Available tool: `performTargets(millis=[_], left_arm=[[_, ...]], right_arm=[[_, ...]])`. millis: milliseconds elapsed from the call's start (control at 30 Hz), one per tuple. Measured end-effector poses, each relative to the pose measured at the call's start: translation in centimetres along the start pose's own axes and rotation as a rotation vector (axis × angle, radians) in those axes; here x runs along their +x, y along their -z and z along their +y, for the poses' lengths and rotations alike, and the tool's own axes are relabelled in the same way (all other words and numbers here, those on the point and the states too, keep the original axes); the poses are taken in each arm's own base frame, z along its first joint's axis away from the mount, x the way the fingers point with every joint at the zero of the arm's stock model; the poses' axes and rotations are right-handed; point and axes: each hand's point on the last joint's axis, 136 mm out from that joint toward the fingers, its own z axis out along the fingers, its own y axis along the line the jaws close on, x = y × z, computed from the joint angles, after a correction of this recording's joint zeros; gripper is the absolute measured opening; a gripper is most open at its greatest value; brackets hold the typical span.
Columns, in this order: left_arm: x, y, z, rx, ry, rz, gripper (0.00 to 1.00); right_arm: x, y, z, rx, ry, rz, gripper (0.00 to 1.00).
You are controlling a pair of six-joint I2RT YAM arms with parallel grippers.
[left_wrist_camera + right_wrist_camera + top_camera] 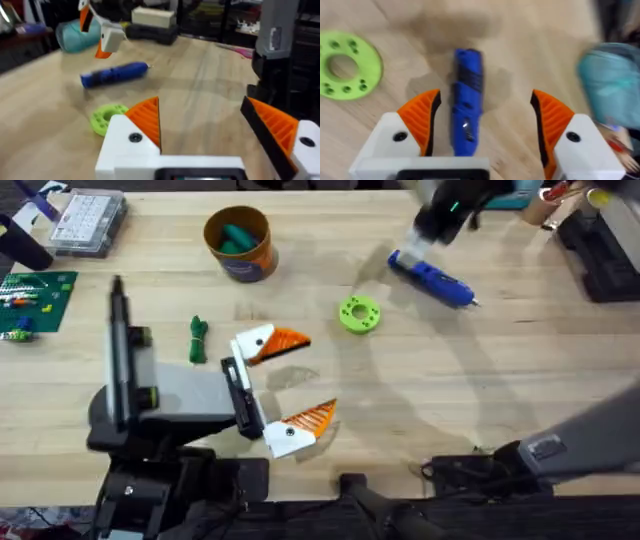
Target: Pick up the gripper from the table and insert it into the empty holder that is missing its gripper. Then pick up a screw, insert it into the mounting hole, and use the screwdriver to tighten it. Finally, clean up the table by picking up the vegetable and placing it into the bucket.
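The holder (180, 392), a pale grey body ending in a black plate, lies at the left. It carries two orange ribbed fingers on white blocks, spread apart; I cannot tell which is the task's gripper. They are my left gripper (315, 375) (200, 105), open and holding nothing. The blue screwdriver (432, 280) (115, 75) (466, 100) lies at the back right. My right gripper (415, 245) (97, 30) (485, 92) hovers open over it, one finger on each side. The dark green vegetable (198, 338) lies near the bucket (255, 262). A screw is too small to tell.
A lime-green ring disc (359, 313) (105, 117) (347, 65) lies between holder and screwdriver. Teal pieces fill the bucket. A clear parts box (88, 220) and a green board (35, 295) sit at the far left. Dark equipment (600, 245) crowds the back right corner.
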Motion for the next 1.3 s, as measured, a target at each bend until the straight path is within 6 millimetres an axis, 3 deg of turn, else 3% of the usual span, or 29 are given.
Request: performTargets(millis=[167, 333, 500, 700, 967, 1167, 1300], left_arm=[[-2.2, 0.2, 1.0, -0.067, -0.106, -0.065, 0.985], [-1.1, 0.4, 2.5, -0.146, 0.005, -0.020, 0.986], [-2.6, 0.9, 4.1, -0.236, 0.047, 0.026, 0.985], [-5.1, 1.7, 6.7, -0.357, 0.128, 0.161, 0.986], [-7.0, 4.0, 8.9, -0.519, 0.281, 0.461, 0.986], [-7.8, 7.5, 10.9, -0.698, 0.324, 0.657, 0.985], [-6.5, 11.0, 12.6, -0.848, 0.416, 0.733, 0.985]], right_arm=[[-2.4, 10.0, -2.6, 0.132, -0.076, -0.221, 0.996], [-4.0, 17.4, -2.5, 0.156, -0.169, -0.424, 0.997], [-3.9, 21.7, -1.5, 0.111, -0.360, -0.544, 0.995], [-2.4, 25.6, -0.4, 0.066, -0.552, -0.616, 0.995], [-0.5, 28.0, 1.2, 0.028, -0.664, -0.651, 0.995], [1.6, 24.4, 3.5, -0.016, -0.694, -0.568, 0.995], [2.7, 21.9, 4.9, -0.045, -0.702, -0.497, 0.996]])
